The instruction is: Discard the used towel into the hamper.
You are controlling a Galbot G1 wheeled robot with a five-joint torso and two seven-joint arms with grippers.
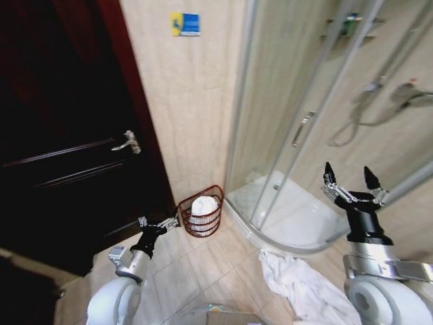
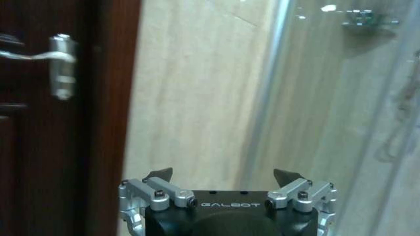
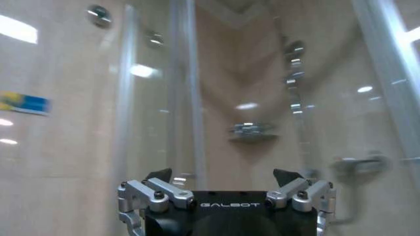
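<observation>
The hamper (image 1: 200, 215), a small reddish-brown wire basket, stands on the tile floor against the beige wall, between the door and the shower. Something white lies inside it. A crumpled white towel (image 1: 301, 286) lies on the floor by the shower tray's curved step, just left of my right arm. My left gripper (image 1: 160, 222) is held low, open and with nothing in it, a short way left of the hamper; the left wrist view has its fingers (image 2: 159, 174) spread. Raised in front of the shower glass, my right gripper (image 1: 350, 176) is open and holds nothing, its fingertips (image 3: 286, 175) apart.
A dark wooden door (image 1: 61, 142) with a metal handle (image 1: 128, 141) fills the left. The curved glass shower enclosure (image 1: 304, 115) and its white tray (image 1: 301, 220) take up the right. A blue and yellow sign (image 1: 185, 24) hangs on the wall. A pale box edge (image 1: 220, 315) sits at the bottom.
</observation>
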